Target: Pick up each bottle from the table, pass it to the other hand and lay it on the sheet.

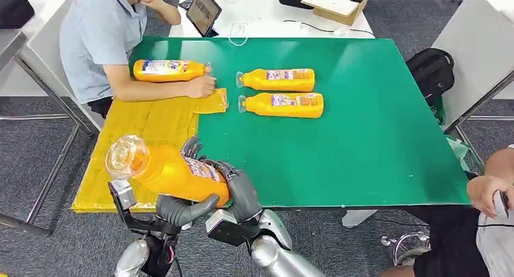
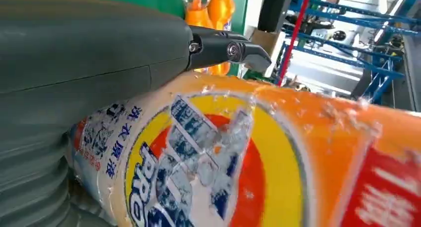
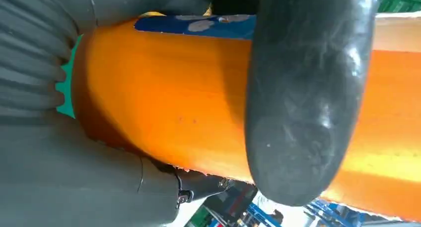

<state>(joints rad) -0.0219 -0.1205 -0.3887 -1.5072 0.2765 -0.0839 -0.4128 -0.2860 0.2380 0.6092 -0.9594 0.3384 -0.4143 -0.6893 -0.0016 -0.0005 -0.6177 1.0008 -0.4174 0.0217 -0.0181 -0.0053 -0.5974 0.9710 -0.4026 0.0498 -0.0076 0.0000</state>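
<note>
Both hands are gripping one orange bottle [image 1: 173, 171] above the near edge of the yellow sheet [image 1: 145, 131]: left hand [image 1: 182, 209] wrapping underneath, right hand [image 1: 233, 189] clasping the base end. Three more bottles are lying beyond the hands; a person's hand [image 1: 200, 86] is touching the far-left one [image 1: 170, 70].

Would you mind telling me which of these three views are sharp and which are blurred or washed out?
Head view: evenly lit and sharp, with the held bottle crisp. Left wrist view: the bottle's label is soft from closeness, and the background is overexposed. Right wrist view: the thumb and the bottle are close and blurred, with glare on the thumb.
</note>
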